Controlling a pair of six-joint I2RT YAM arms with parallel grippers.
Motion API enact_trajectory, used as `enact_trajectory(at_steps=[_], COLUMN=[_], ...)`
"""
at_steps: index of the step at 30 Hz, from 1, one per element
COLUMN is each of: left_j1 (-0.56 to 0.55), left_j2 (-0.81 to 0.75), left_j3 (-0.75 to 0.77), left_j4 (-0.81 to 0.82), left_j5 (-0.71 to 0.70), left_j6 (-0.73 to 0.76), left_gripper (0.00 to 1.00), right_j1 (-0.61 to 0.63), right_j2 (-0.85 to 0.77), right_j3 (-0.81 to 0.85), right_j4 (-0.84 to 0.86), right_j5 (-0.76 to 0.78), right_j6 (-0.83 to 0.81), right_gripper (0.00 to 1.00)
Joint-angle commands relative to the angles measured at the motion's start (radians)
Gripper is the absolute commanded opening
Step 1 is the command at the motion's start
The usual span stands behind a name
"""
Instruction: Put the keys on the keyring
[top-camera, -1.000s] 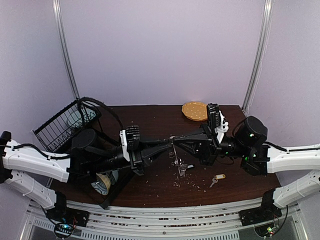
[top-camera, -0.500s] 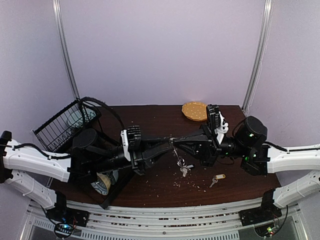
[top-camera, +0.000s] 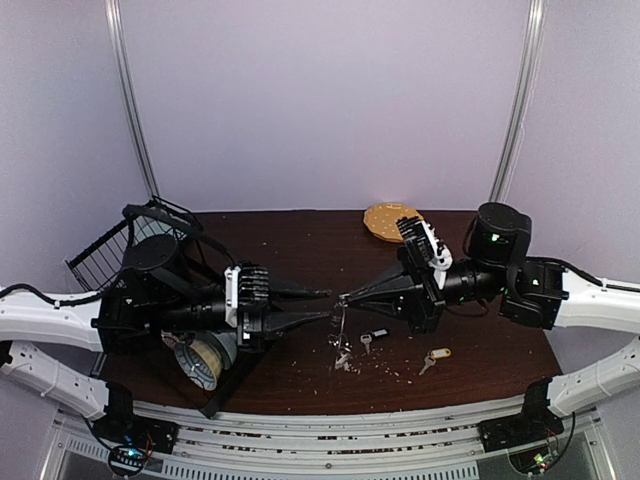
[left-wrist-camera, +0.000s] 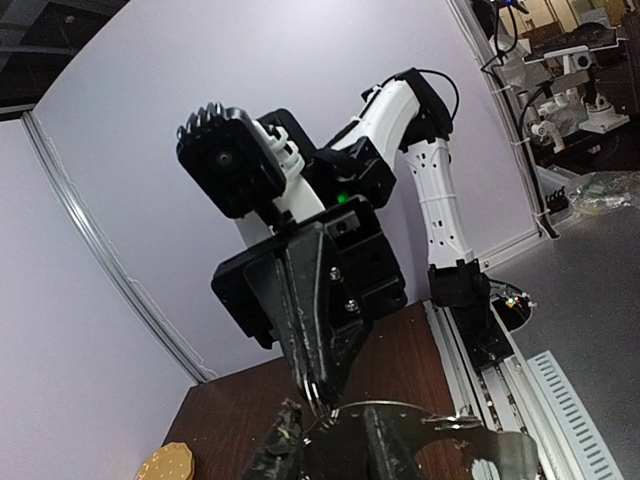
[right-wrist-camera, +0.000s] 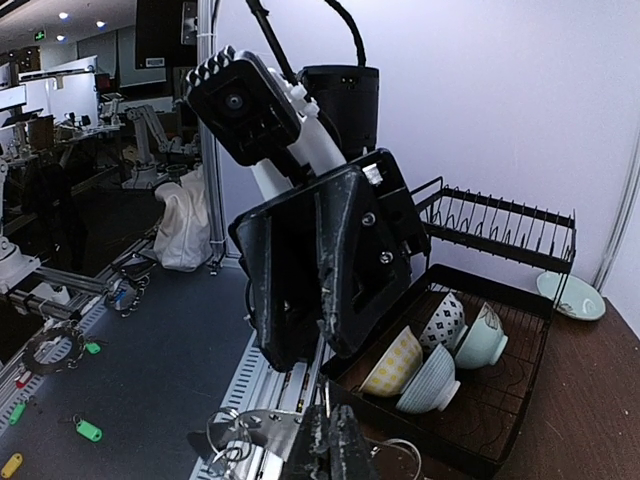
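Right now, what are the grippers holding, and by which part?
The right gripper pinches the keyring at its top; whether the left gripper grips it cannot be told.

We look down from above and behind the arm bases (top-camera: 120, 405), taking in the whole dark table (top-camera: 300, 240) up to the back wall (top-camera: 320, 100). Our left wrist camera, low and tilted upward, faces the right gripper (left-wrist-camera: 318, 392) at close range; our right wrist camera meets the left gripper (right-wrist-camera: 320, 358) just as near. All three views share that mid-table meeting point.
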Motion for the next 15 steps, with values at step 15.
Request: enact_trajectory(at_steps=[15], left_j1=[0.001], left_j2=[0.119], left_j3=[-0.056], left_j4=[0.379], left_j5=[-0.067], left_j6=[-0.116], left_gripper=[0.23], right_j1=[0.007], right_j2=[0.065], right_j3=[-0.141], right_j4=[0.547], right_j5=[0.093], right_j6=[0.288], right_gripper=[0.0])
